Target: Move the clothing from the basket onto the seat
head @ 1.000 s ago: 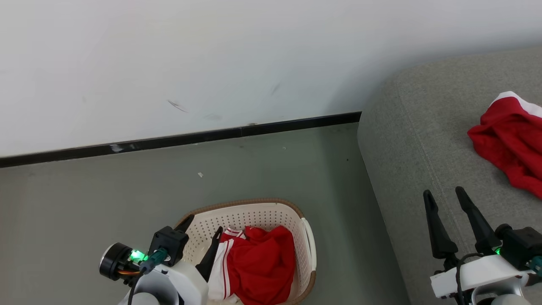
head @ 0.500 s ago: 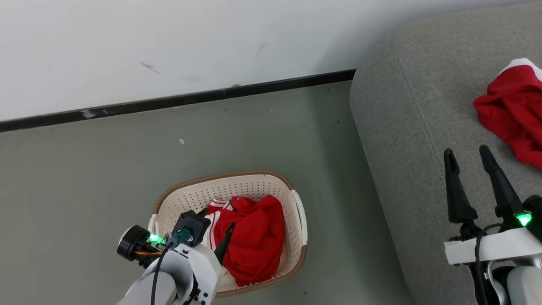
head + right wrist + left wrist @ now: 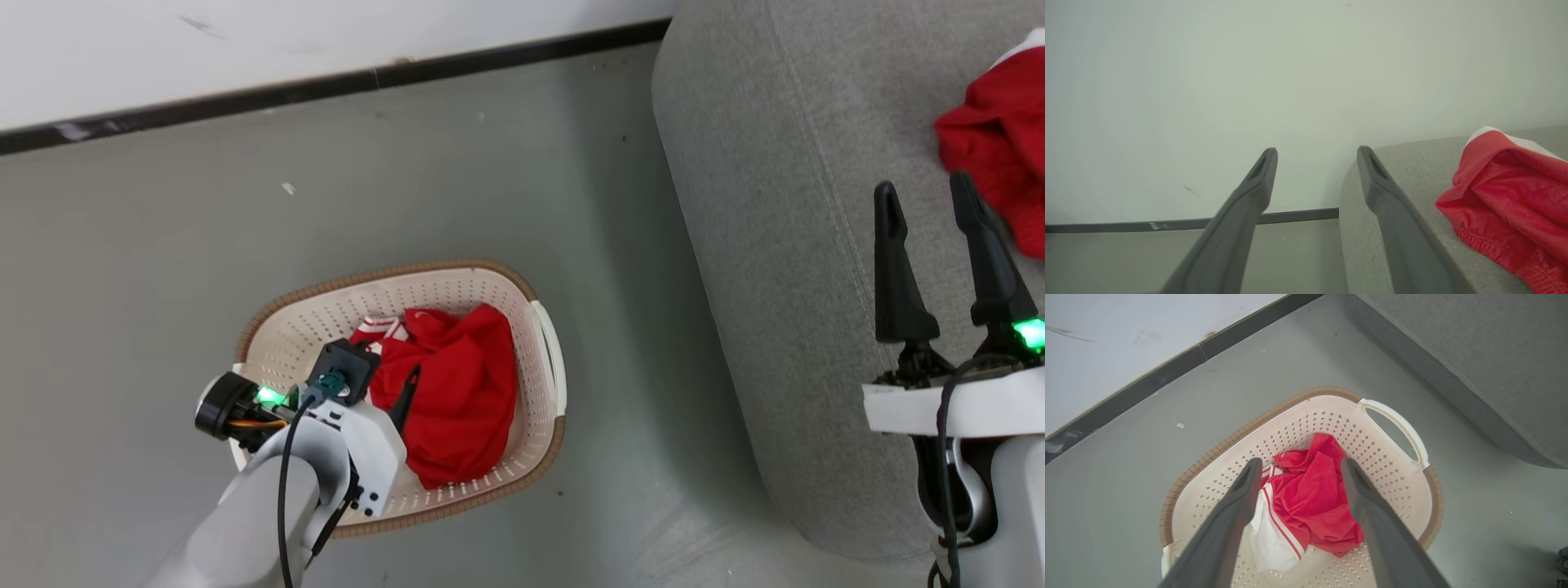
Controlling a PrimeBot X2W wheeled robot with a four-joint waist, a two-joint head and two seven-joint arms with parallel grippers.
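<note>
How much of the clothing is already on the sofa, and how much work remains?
Done: one red garment lies on the seat. In hand: nothing is gripped; the left tool, open, hangs over the basket, aimed at the red and white clothing inside. The right tool, open and empty, is above the seat. Left: grasp that clothing and carry it to the seat.

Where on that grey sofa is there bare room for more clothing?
The seat is bare from its rounded left edge to the red garment lying on it; the open right gripper hangs over that stretch. The basket is crowded: red-and-white clothing covers its middle, under the open left gripper.
</note>
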